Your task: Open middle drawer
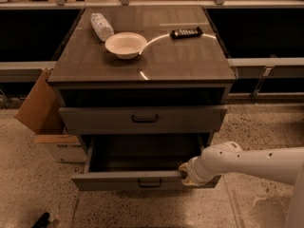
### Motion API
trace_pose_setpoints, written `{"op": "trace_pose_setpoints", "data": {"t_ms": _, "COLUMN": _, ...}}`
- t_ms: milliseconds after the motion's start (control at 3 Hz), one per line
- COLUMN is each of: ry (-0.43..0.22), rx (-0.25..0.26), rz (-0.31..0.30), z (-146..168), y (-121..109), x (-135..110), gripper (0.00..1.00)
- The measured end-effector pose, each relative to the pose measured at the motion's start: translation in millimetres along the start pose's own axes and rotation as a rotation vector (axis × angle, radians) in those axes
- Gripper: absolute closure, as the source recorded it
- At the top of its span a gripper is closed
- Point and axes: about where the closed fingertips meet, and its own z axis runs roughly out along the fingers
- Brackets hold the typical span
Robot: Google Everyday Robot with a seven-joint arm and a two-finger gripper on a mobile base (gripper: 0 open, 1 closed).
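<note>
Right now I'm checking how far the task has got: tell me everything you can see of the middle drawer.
The middle drawer is grey and matte, with a wide low front and a small dark bar handle at its centre. It stands pulled well out of the cabinet, level, its interior dark with no contents visible. The end effector of the white arm is at the front's top edge, right of the handle.

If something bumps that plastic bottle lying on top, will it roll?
Probably: the clear plastic bottle lies on its side, so it may roll. Being plastic, it's probably light, easily nudged. The claw is down at the open grey middle drawer.
</note>
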Motion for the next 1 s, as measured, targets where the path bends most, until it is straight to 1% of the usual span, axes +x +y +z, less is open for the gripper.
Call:
{"op": "trace_pose_setpoints", "data": {"t_ms": 333, "ry": 0.000, "rx": 0.000, "rz": 0.000, "z": -4, "y": -1, "x": -1, "gripper": 1.00}}
{"op": "trace_pose_setpoints", "data": {"t_ms": 667, "ry": 0.000, "rx": 0.000, "rz": 0.000, "z": -4, "y": -1, "x": -1, "gripper": 1.00}}
{"op": "trace_pose_setpoints", "data": {"t_ms": 1000, "ry": -0.015, "rx": 0.016, "rz": 0.021, "z": -13, "y": 9, "x": 1, "gripper": 1.00}}
